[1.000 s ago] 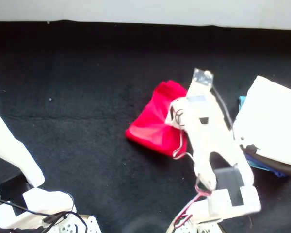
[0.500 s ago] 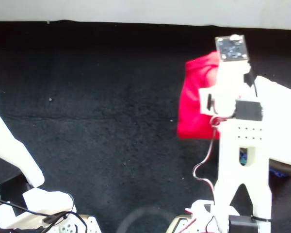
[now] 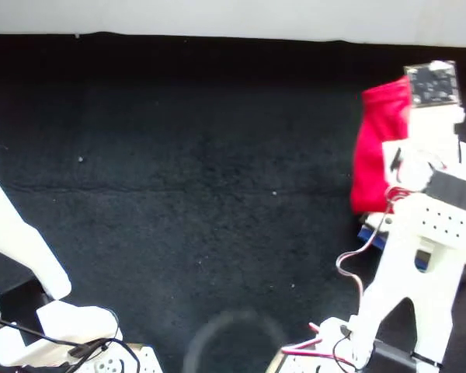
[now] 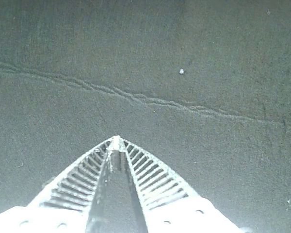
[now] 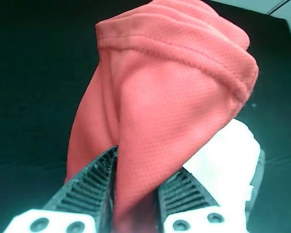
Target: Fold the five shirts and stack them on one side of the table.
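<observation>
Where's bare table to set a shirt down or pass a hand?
Bare: the black table across the middle and far left, from the left arm over to the red shirt. Crowded: the right side, where the right gripper holds that shirt above the white shirt.

No legible text, labels, numbers or signs on any surface in view.

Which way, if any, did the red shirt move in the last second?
Yes. The red shirt, clamped in the right gripper, went from mid-table rightward to over the stack.
</observation>
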{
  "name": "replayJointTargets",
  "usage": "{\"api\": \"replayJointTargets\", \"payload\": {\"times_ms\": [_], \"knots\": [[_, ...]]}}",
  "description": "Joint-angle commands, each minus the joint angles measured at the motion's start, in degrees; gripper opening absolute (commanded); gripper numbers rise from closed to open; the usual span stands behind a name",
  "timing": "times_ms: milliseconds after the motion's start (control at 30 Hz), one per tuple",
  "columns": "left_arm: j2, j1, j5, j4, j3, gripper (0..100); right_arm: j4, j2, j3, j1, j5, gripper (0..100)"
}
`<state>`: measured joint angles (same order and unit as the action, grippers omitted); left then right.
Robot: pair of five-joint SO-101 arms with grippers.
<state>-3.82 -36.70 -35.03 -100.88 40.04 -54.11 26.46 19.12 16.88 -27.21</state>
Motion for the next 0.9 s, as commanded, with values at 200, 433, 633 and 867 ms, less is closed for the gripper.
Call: {"api": "replayJointTargets", "payload": {"times_ms": [200, 433, 633, 867], "knots": [[-2.2, 0.1, -0.3, -0.4, 1.6, 1, 4.0, 0.7, 3.2, 7.2, -3.9, 0.6], [-2.3, 0.1, -0.3, -0.4, 1.6, 1, 8.7, -1.3, 9.1, 12.3, -9.6, 0.7], [-2.2, 0.1, -0.3, -0.4, 1.6, 1, 13.0, -5.7, 7.6, 19.6, -12.7, 20.4], [-2.0, 0.2, -0.3, -0.4, 1.6, 1, 10.8, -4.2, 2.9, 21.3, -12.8, 22.9]]}}
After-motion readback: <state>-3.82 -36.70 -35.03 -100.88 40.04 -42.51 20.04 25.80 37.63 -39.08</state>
